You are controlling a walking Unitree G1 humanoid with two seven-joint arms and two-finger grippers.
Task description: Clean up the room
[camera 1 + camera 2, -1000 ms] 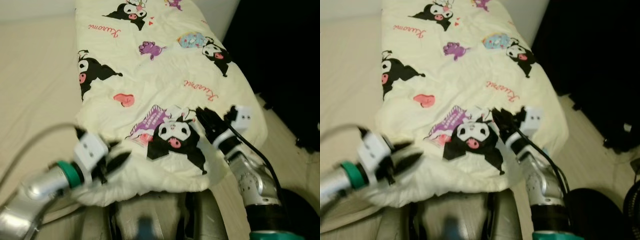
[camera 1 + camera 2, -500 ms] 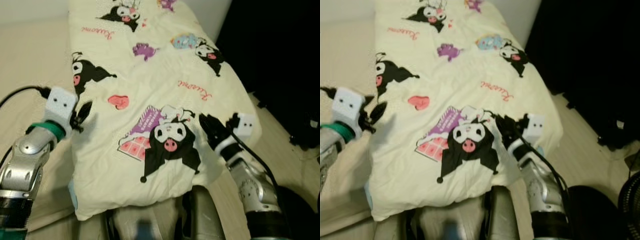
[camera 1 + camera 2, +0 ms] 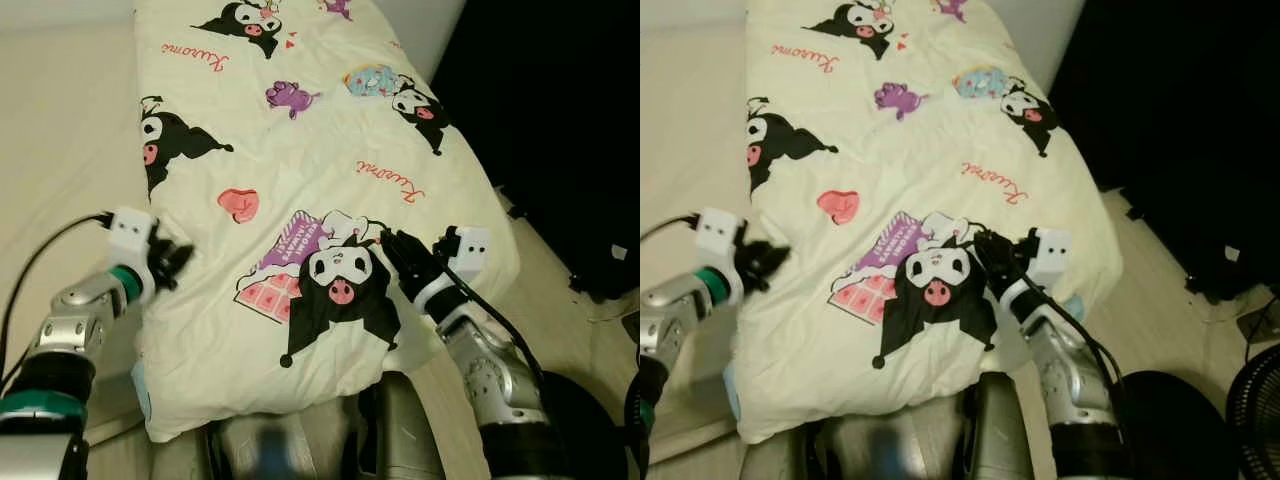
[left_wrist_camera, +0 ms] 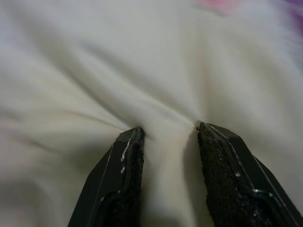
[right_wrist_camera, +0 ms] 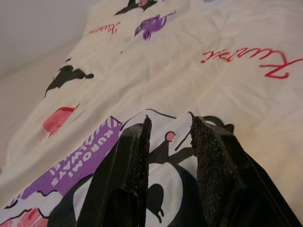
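My left claw (image 4: 168, 142) had dropped to the bed's left edge, pinching the cream cartoon-print quilt (image 3: 300, 150); right claw (image 5: 169, 137) gaped, so straightening proceeded.

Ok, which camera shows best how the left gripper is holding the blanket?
The left wrist view: both fingers pinch a raised fold of the blanket up close. The eye views show the left gripper small at the blanket's left edge. The right wrist view shows the blanket's print beyond the right gripper.
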